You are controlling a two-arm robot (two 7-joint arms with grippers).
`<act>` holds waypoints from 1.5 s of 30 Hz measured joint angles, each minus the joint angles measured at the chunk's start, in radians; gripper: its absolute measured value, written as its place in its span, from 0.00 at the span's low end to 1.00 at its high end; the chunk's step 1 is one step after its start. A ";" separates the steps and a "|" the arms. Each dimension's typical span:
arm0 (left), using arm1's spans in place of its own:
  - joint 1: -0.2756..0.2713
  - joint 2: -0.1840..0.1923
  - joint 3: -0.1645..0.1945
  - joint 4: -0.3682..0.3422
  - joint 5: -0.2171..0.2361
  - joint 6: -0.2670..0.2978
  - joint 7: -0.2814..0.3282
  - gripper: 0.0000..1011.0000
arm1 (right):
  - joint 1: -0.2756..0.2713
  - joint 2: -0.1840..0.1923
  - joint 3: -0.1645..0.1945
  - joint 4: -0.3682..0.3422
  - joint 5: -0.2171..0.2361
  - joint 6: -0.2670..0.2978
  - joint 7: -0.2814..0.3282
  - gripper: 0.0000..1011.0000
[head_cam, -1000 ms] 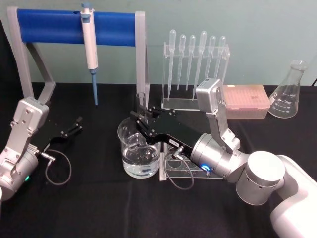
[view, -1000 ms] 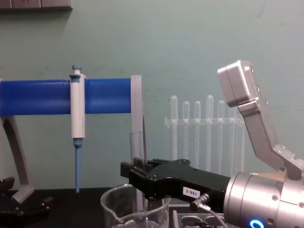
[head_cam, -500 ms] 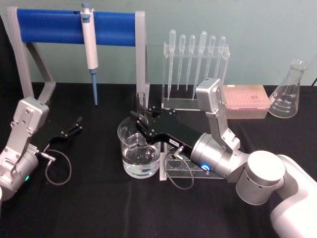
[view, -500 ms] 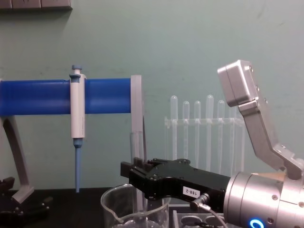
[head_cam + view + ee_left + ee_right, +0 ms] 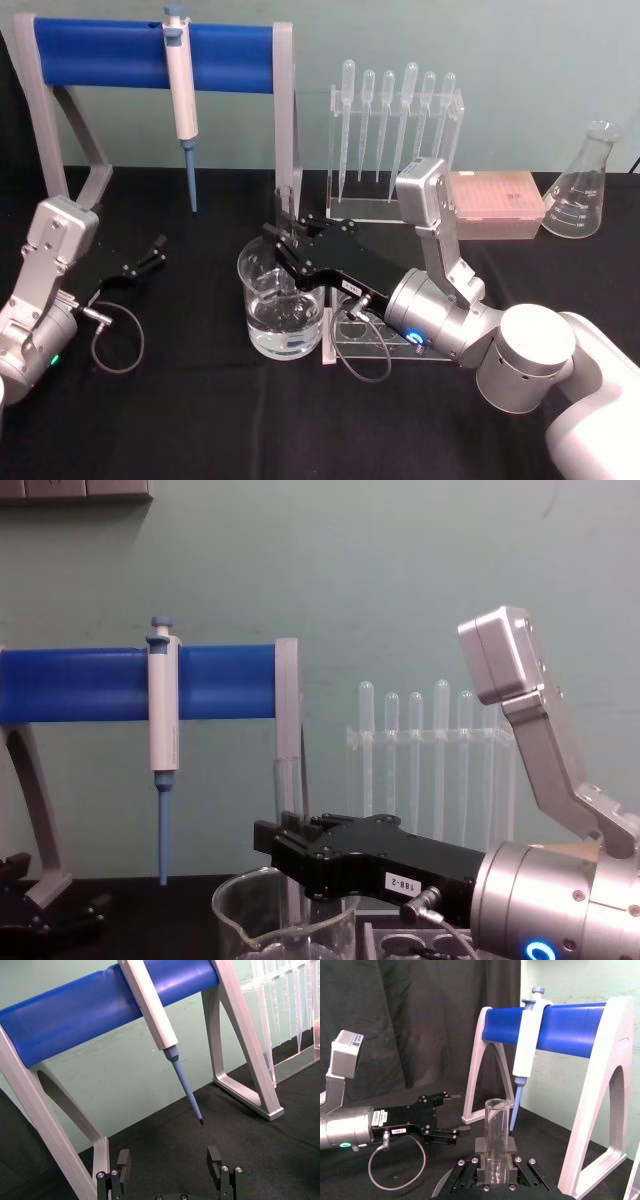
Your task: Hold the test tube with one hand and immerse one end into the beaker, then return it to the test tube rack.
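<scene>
**Item 1. Right end effector** (image 5: 289, 243): Reached out over the beaker, jaws clamped on the tube. In the right wrist view I see the glass pinched between the two black pads.

**Item 2. Tube** (image 5: 286, 205): Held upright, long axis vertical. The open top stands above the end effector (image 5: 290, 852) in the chest view. The lower part runs down past the jaws and inside the beaker's rim. I cannot tell whether the round end is under the water.

**Item 3. Beaker** (image 5: 262, 300): Directly beneath the end effector, part-filled with clear liquid, standing on the worktop (image 5: 200, 420).

**Item 4. Rack** (image 5: 345, 335): Clear, with round holes. It lies just behind the end effector, towards the right arm's own wrist and beneath it, touching or nearly touching the beaker's side.

**Item 5. Left end effector** (image 5: 155, 255): Parked well off to the far side of the beaker, low over the worktop, fingers apart and holding nothing.

**Note on the coming move:** The right arm holds the tube, so the return is its job. I judge the tube must first rise along its own vertical axis until the round end clears the rim. Then it draws back towards the rack and drops into a hole. Any tilt on the lift risks knocking glass against glass.
</scene>
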 joint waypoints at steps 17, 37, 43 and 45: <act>0.000 0.000 0.000 0.000 0.000 0.000 0.000 0.99 | 0.000 0.000 0.000 0.000 0.000 0.000 0.000 0.22; 0.000 0.000 0.000 0.000 0.000 0.000 0.000 0.99 | 0.000 0.000 0.000 0.000 0.000 0.000 0.000 0.22; 0.000 0.000 0.000 0.000 0.000 0.000 0.000 0.99 | 0.000 0.000 0.000 0.000 0.000 0.000 0.000 0.22; 0.000 0.000 0.000 0.000 0.000 0.000 0.000 0.99 | 0.000 0.000 0.000 0.000 0.000 0.000 0.000 0.22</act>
